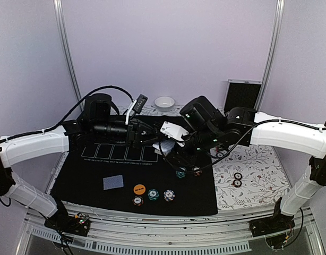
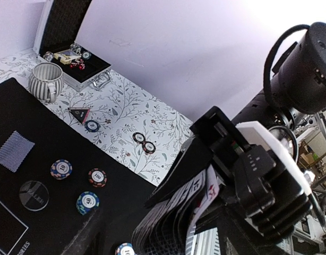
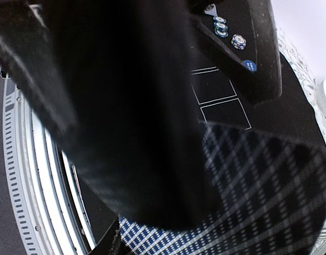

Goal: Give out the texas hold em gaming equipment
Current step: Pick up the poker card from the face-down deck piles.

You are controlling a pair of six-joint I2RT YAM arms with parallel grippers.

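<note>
My right gripper [image 1: 167, 149] is shut on a fanned deck of playing cards [image 2: 171, 220], held above the black mat [image 1: 88, 170]; the deck's blue checked back [image 3: 269, 196] fills the right wrist view. My left gripper [image 1: 151, 138] hovers right beside the deck. Both of its fingers [image 2: 83, 234] show, and they stand open on either side of the cards. A single card [image 1: 113, 182] lies face down on the mat. Near it lie an orange disc [image 1: 139, 188] and three chips [image 1: 153, 195]. Two more chips [image 1: 188, 172] lie under the right gripper. The red triangular marker [image 2: 78, 114] rests on the floral cloth.
Two dark chips [image 1: 237, 179] lie on the floral cloth to the right. A ribbed mug [image 2: 46, 82] and an open metal case [image 2: 73, 58] stand at the back right, and a white bowl [image 1: 164, 102] at the back middle. Both arms crowd the mat's far half.
</note>
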